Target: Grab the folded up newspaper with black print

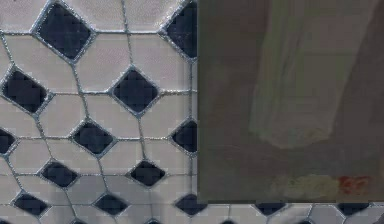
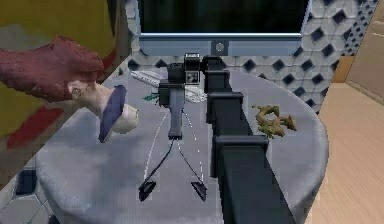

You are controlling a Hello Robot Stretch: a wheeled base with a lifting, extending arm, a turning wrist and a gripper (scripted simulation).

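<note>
1. One pale flat strip, probably the folded newspaper, lies on the round grey table, left of centre in the upper part of the arm side view, near the table's far rim.
2. Judged as paper, it is light, thin and limp. Its layers may slide or sag, so the folded edge, thickest and stiffest, looks the best place to take hold.
3. Lower in the frame, the gripper hangs over bare tabletop and holds nothing. Its jaws are apart.
4. Left of it stands a red lump, and right of the arm lies a green-brown clump.
</note>
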